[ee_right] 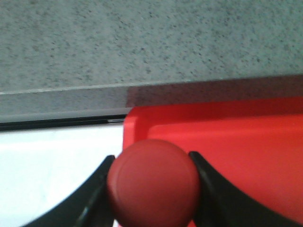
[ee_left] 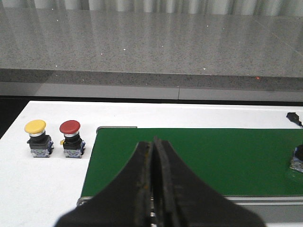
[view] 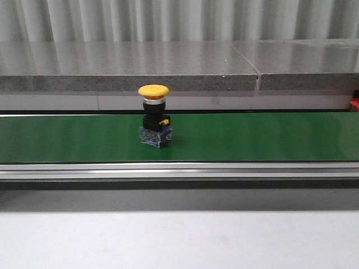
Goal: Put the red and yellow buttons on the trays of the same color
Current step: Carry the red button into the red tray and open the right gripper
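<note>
A yellow button on a black and blue base stands upright on the green belt in the front view; neither gripper shows there. My right gripper is shut on a red button, held over the left edge of the red tray. My left gripper is shut with nothing in it, over the green belt. Beyond the belt's end, a yellow button and a red button stand side by side on the white table. No yellow tray is in view.
A grey stone ledge runs behind the belt. The belt's metal rail lies along its front. A red piece shows at the far right edge. A button base sits at the belt's right edge in the left wrist view.
</note>
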Tool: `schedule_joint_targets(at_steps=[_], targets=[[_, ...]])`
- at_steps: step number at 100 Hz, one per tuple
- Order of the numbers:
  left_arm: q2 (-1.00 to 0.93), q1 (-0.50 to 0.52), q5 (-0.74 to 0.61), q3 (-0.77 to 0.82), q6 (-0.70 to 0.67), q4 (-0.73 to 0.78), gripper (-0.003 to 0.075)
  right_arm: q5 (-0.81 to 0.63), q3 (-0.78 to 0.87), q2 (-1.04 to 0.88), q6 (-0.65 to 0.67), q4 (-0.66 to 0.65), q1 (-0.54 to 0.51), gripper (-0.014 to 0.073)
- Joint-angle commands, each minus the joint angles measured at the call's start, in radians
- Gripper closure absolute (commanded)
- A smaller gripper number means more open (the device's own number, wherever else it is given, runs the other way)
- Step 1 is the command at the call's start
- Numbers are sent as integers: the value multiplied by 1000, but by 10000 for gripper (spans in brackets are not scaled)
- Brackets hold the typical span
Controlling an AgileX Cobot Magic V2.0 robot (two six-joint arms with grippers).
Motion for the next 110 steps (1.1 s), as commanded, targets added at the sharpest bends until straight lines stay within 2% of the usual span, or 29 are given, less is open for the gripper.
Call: schedule_joint_targets(at_steps=[1,22,63,72,85,86,87,92,97,110], targets=[[10,-6,-72,-27,-2,-2,741,-62,-44,-10,-1,18,-9,419],[10,-6,-72,-27,-2,-2,741,-125,-48,52,-1,-21,-9,419],[10,-6,-72,-27,-2,-2,741,-86,-57,123,-1,-21,-9,415],[10,-6,-72,-27,-2,-2,741,-86,-58,123,-1,-16,-9,331],[10,-6,-72,-27,-2,-2,741,-90,-58,123,-1,-11,-9,65],[10,-6,-72,-27,-2,-2,741,-89,-58,123,-1,-11,-9,65],[10,-6,-72,-27,-2,-2,741,-90,-58,121,-1,-11,-9,27],[10,-6,-72,-27,-2,-2,741,-90,-58,110,-1,-11,-9,-41],[10,-6,-72,-27,-2,-2,741,-90,-58,92,-1,-11,-9,-73],[10,-6,-72,-27,-2,-2,741,-110,-58,21,-1,5,-9,-70]])
